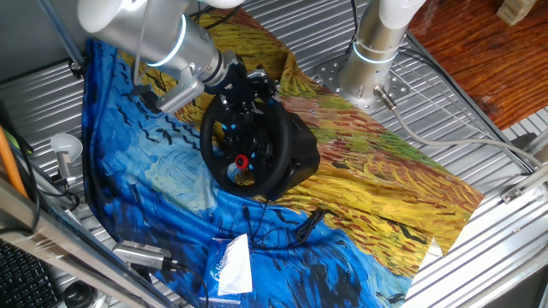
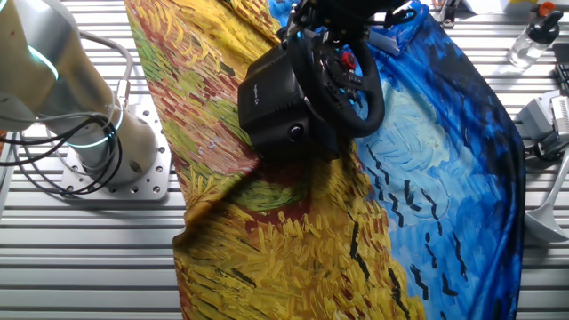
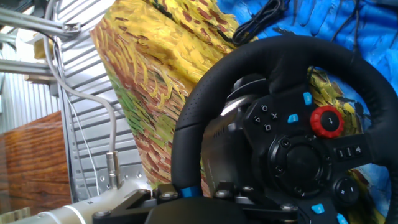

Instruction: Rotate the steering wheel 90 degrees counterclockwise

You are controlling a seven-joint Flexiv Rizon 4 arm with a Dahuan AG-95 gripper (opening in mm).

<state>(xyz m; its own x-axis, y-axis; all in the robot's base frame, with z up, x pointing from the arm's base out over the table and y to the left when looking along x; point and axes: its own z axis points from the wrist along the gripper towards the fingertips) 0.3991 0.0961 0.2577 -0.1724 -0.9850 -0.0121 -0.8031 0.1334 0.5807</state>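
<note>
The black steering wheel stands tilted on its bulky black base on a painted cloth. Its red centre button lies low on the wheel face. My gripper sits at the far top of the rim and looks shut on it. In the hand view the rim curves down into my gripper, with the rim's blue stripe between the jaws, and the red button at right. The other fixed view shows the wheel, the base and my gripper at the top.
A blue and yellow cloth covers the slatted table. The wheel's black cable lies in front, beside a white packet. A second arm's base stands behind. A clear bottle and grey devices sit off the cloth.
</note>
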